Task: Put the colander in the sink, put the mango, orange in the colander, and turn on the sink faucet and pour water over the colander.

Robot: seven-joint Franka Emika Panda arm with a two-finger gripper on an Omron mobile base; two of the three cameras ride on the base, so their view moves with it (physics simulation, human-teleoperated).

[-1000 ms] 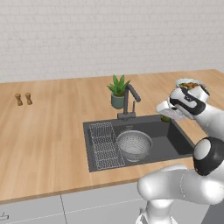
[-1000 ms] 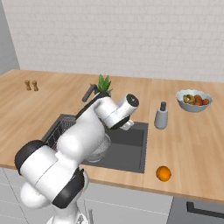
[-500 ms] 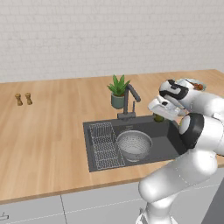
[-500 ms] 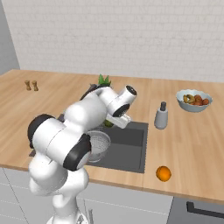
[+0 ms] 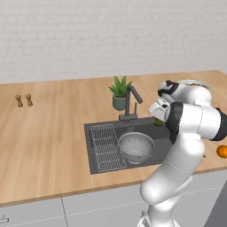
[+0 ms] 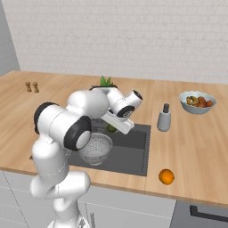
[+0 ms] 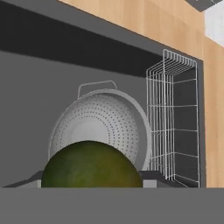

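One fruit carried over the sink (image 5: 95, 164).
My gripper (image 6: 112, 129) clasps the mango (image 7: 91, 165), seemingly above the empty colander (image 7: 101, 123) beside the rack (image 7: 175, 127).

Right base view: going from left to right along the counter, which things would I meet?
Two small brown shakers → round perforated metal colander → grey upright bottle → white fruit bowl.

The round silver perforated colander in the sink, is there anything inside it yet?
The round silver perforated metal colander shows only its bare bowl; its near part in the hand view is covered by the dark green oval mango, carried above the dark grey sink. The bright orange lies on the counter.
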